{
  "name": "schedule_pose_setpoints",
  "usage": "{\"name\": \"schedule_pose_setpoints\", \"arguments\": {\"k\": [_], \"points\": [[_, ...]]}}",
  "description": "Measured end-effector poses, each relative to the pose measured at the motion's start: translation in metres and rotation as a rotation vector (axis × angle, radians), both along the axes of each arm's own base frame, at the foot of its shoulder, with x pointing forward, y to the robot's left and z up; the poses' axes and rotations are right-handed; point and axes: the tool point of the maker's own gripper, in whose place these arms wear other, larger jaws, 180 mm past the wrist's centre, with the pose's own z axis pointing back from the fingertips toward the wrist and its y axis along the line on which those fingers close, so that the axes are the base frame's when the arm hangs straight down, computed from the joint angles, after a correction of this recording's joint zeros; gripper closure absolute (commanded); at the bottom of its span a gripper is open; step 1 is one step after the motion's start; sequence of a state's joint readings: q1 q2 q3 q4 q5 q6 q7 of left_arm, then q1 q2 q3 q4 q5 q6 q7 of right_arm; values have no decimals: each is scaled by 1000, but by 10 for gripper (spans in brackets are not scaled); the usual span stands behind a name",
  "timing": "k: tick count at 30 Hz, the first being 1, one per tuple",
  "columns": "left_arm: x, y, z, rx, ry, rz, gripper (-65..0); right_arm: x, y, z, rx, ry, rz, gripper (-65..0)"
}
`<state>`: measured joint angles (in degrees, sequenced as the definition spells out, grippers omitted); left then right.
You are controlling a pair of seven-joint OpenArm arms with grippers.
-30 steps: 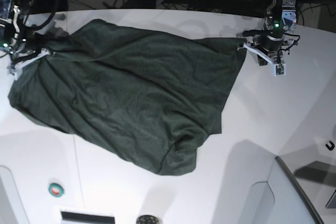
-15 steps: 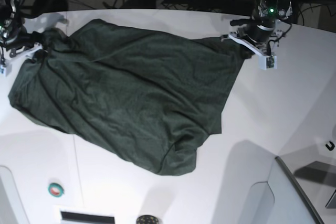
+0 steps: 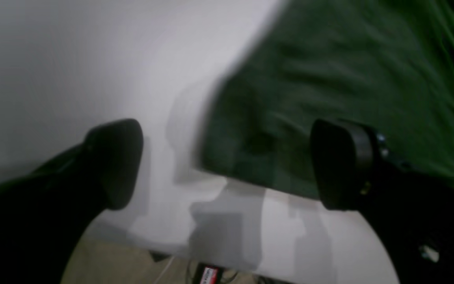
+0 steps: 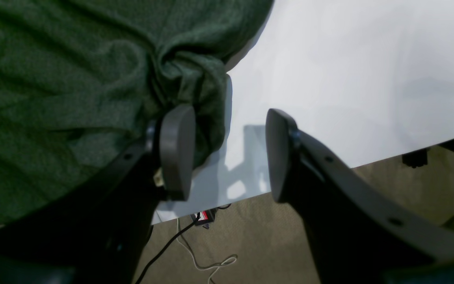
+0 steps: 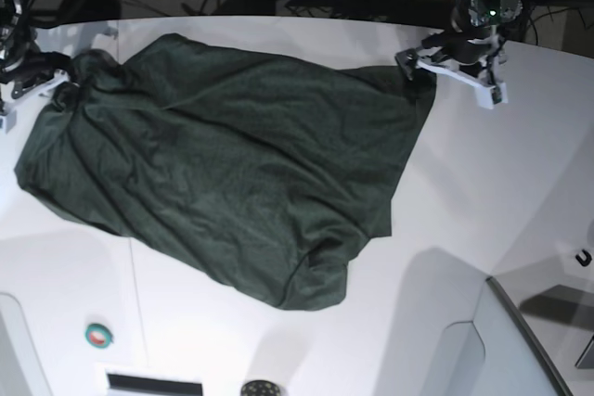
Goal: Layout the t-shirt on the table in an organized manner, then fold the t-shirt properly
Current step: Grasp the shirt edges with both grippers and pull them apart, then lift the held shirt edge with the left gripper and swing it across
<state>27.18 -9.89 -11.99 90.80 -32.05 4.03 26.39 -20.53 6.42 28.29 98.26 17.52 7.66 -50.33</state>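
Observation:
The dark green t-shirt (image 5: 223, 173) lies spread and wrinkled across the white table (image 5: 483, 192). My left gripper (image 5: 452, 76) hovers open at its far right corner. In the left wrist view the fingers (image 3: 112, 161) stand wide apart, with the t-shirt (image 3: 329, 79) corner lying loose on the table (image 3: 73, 59) under them. My right gripper (image 5: 31, 88) is at the shirt's far left end, open. In the right wrist view a bunched fold of t-shirt (image 4: 73, 79) sits against one of the fingers (image 4: 175, 150), and bare table (image 4: 349, 79) shows in the gap.
A small green-ringed disc (image 5: 99, 334) and a dark round part (image 5: 260, 389) sit at the table's front. A grey panel (image 5: 529, 340) stands at the front right. Beyond the table's back edge are floor and cables (image 4: 195, 244).
Both grippers have opened and let go of the shirt. The left one rose toward the table's back edge, and the right one rose a little at the far left. The shirt's ends have settled.

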Motion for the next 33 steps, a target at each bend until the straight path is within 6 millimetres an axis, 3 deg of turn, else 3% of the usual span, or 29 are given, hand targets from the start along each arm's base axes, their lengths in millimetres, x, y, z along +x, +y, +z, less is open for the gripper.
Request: {"name": "schedule_pose_setpoints", "arguments": {"k": [3, 7, 10, 14, 18, 20, 22, 24, 26, 29, 33], "points": [[-8, 3, -12, -1, 20, -20, -650, 0, 0, 0, -1, 1, 1, -279], [6, -16, -12, -62, -25, -83, -643, 2, -1, 1, -5, -4, 3, -279], [16, -27, -15, -95, -50, -83, -559, 2, 0, 1, -3, -4, 2, -279], [21, -44, -19, -119, -51, -104, -367, 1, 0, 0, -2, 0, 3, -279], [13, -59, -25, -165, -11, -117, 0, -2, -1, -1, -3, 4, 7, -279], [9, -55, -24, -161, -2, -114, 0, -8, 0, -3, -4, 18, 8, -279], [5, -35, -18, -126, -5, -71, 0, -11, 1, -5, -1, 28, 9, -278], [-2, -7, 1, -62, -34, -24, 0, -8, 2, -4, 1, 20, 11, -278], [-7, 8, 23, -18, -60, -15, 0, -7, 2, -3, 1, 14, 11, -278], [-4, 2, 50, -7, -63, -25, 0, -8, 3, -4, 4, 20, 11, -278], [25, -40, 61, -75, -86, -114, 0, -6, 3, -4, 4, 16, 12, -278]]}}
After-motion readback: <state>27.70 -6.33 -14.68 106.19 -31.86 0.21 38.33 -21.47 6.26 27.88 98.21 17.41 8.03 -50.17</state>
